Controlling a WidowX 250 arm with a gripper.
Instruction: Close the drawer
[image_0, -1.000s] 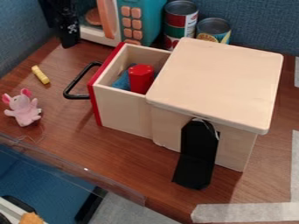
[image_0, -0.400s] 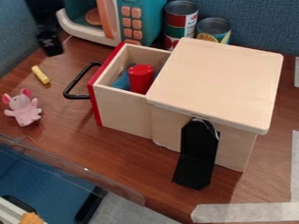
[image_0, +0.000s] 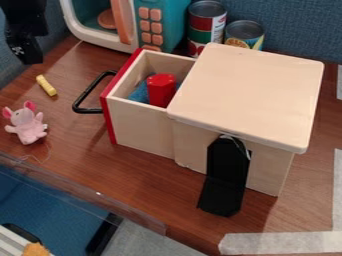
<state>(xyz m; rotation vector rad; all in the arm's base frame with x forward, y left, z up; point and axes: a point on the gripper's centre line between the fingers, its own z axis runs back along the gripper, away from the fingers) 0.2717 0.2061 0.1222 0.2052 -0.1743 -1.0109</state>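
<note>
The black gripper hangs at the upper left, above the table's back left part and apart from the drawer; how its fingers stand is hard to make out. A pale wooden box stands right of centre. Its drawer is pulled out to the left, with a red front and a black handle. Inside the drawer are a red object and something blue.
On the table, a pink plush toy and a small yellow piece lie left of the handle. Behind the drawer stand a teal toy microwave and two cans. A black bracket is at the box's front.
The gripper has moved left across the upper left of the view, away from the microwave. The drawer and the objects on the table have stayed put.
</note>
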